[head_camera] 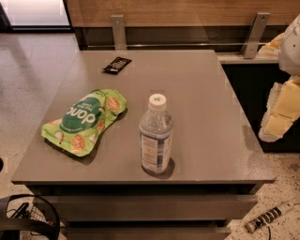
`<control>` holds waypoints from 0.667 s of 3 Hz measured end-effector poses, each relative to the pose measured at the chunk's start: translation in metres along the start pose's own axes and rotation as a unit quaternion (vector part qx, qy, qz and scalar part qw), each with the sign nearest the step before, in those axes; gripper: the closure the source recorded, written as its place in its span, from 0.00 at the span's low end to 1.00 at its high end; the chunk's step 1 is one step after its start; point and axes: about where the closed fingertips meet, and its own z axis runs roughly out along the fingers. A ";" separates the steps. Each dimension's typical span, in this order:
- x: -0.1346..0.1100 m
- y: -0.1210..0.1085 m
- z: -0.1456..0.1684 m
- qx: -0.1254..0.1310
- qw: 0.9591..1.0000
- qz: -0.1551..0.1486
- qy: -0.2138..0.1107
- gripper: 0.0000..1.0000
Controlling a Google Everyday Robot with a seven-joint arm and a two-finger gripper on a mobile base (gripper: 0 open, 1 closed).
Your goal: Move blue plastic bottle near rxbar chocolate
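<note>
Floor (28, 84): pale speckled stone, smooth with a slight sheen, around the bench on the left and at the front right.
Bench (197, 93): a flat, roughly square top in matte grey with straight edges, and stepped grey layers below its front edge.
Wood panel (187, 9): warm brown grain running sideways behind the bench, above a dark recess.
Brackets (118, 30): two flat grey metal strips against the back wall, the right one leaning.
Gripper (280, 115): pale cream and white blocky shapes at the right edge of the view, beyond the right side of the bench and touching nothing on it. It is well apart from the bottle, and I cannot tell how its grasp stands.
Green snack bag (86, 121): a crinkled, glossy pouch, bright green with white lettering and round snack prints. It lies flat on the front-left part of the bench, its outline uneven.
Blue plastic bottle (156, 138): clear, bluish ribbed plastic, cylindrical with a rounded shoulder and a paper label around its lower half. It stands upright near the front edge, just right of the bag.
Rxbar chocolate (117, 64): a thin flat rectangle in a black wrapper with white lettering. It lies at an angle at the back left of the bench, well apart from the bottle.
Cap (157, 100): a white, round ridged screw top on the bottle's neck.
</note>
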 end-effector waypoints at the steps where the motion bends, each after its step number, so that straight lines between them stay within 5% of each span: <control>1: 0.000 0.000 0.000 0.000 1.000 0.000 0.000 0.00; 2: -0.007 0.005 0.009 -0.010 0.999 0.003 -0.050 0.00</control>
